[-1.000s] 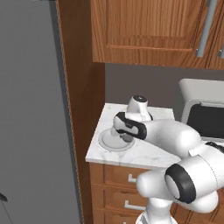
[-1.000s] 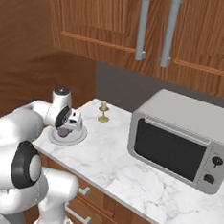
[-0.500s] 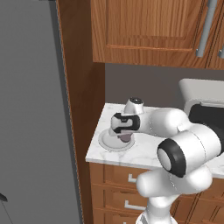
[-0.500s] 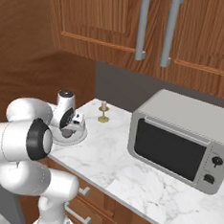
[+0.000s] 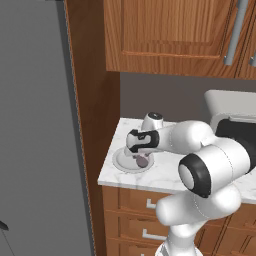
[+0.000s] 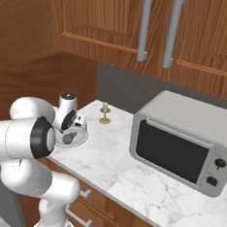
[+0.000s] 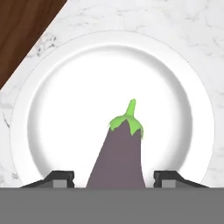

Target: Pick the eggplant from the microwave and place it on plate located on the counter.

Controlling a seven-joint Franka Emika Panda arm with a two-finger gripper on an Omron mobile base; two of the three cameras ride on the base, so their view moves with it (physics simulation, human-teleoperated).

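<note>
Gripper (image 7: 113, 177) poised over the plate (image 7: 52, 131), eggplant (image 7: 119, 153) between its fingers.

The gripper hangs just above the plate near the counter's (image 5: 165, 175) left end, its two fingertips (image 7: 59, 178) standing apart on either side of the eggplant with a visible gap on each flank, so they have let it go. The eggplant points straight away from the hand along the gripper's own line, green stem tip reaching about to the middle of the plate, its body inside the rim. In the base views it sits as a small dark lump on the plate (image 5: 131, 161) directly under the hand. A straight lift away from the plate looks the likeliest clean exit.
</note>
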